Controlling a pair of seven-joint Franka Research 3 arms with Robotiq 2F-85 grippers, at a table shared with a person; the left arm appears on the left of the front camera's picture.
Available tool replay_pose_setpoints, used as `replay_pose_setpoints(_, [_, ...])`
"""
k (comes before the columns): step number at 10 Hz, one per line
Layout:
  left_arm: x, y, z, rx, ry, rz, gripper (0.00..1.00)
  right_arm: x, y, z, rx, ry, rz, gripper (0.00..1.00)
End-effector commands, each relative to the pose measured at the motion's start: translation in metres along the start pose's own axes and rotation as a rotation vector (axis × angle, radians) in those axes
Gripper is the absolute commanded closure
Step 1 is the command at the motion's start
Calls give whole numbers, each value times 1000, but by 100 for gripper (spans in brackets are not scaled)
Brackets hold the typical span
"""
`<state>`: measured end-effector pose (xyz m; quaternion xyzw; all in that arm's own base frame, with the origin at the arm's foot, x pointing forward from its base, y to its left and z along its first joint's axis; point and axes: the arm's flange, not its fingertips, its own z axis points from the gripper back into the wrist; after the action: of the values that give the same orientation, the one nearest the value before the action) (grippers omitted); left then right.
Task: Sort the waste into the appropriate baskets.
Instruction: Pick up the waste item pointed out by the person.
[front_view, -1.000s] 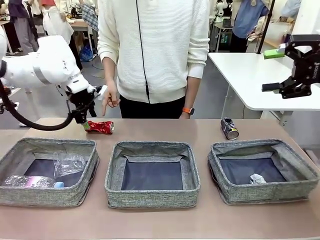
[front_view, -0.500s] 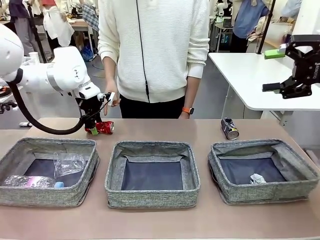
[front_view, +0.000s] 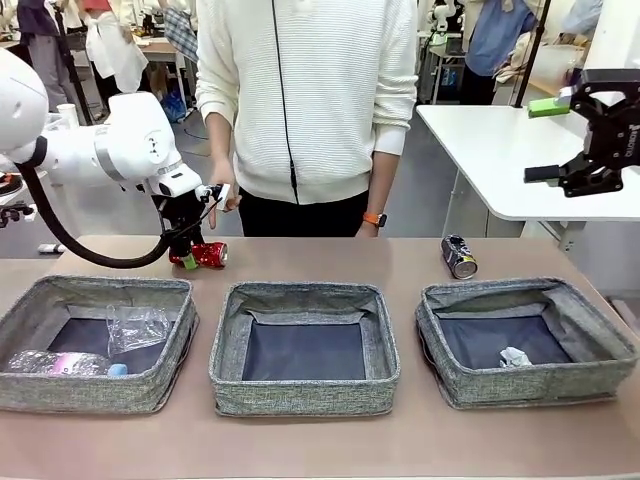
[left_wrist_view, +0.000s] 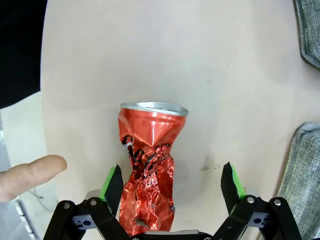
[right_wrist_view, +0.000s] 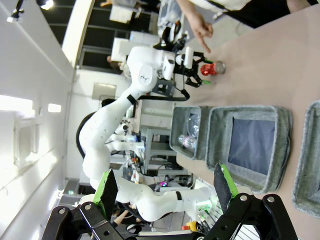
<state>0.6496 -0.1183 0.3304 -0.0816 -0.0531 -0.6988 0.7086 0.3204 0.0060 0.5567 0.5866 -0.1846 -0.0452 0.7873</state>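
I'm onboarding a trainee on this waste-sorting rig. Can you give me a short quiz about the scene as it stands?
1. True or false: the left gripper is shut on the crushed red can.
2. Which basket holds the crumpled paper ball? A left, B middle, C right.
3. Fill in: the dark can lies on the table just beyond the ___ basket.

Key
1. False: its jaws stand open, one on either side of the can.
2. C.
3. Right: the can lies behind the far wall of the right basket.
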Motion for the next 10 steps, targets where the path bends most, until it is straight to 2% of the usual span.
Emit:
replay_pose_setpoints(1, [0,5,-1,-9,39,22,0,1,3,0,-1,2,-19,0])
replay_pose_setpoints(2, [1,4,-2,-2,61,16,60,1,3,0,-1,2,-19,0])
replay_pose_setpoints(3, [2,4,-4,-5,68,11,59,1,3,0,-1,2,-19,0])
replay_pose_setpoints(4, [2,4,-5,-13,83,9,100,1,3,0,-1,2,-19,0])
replay_pose_setpoints(6, [2,3,-4,-5,95,5,100,1,3,0,-1,2,-19,0])
replay_pose_setpoints(7, [2,3,-4,-4,98,7,86,1,3,0,-1,2,-19,0])
replay_pose_setpoints(8, [1,3,-4,-6,100,7,95,1,3,0,-1,2,-19,0])
replay_pose_setpoints(9, [2,3,-4,-7,100,8,100,1,3,0,-1,2,-19,0])
replay_pose_setpoints(10, [2,2,-4,-5,96,9,100,1,3,0,-1,2,-19,0])
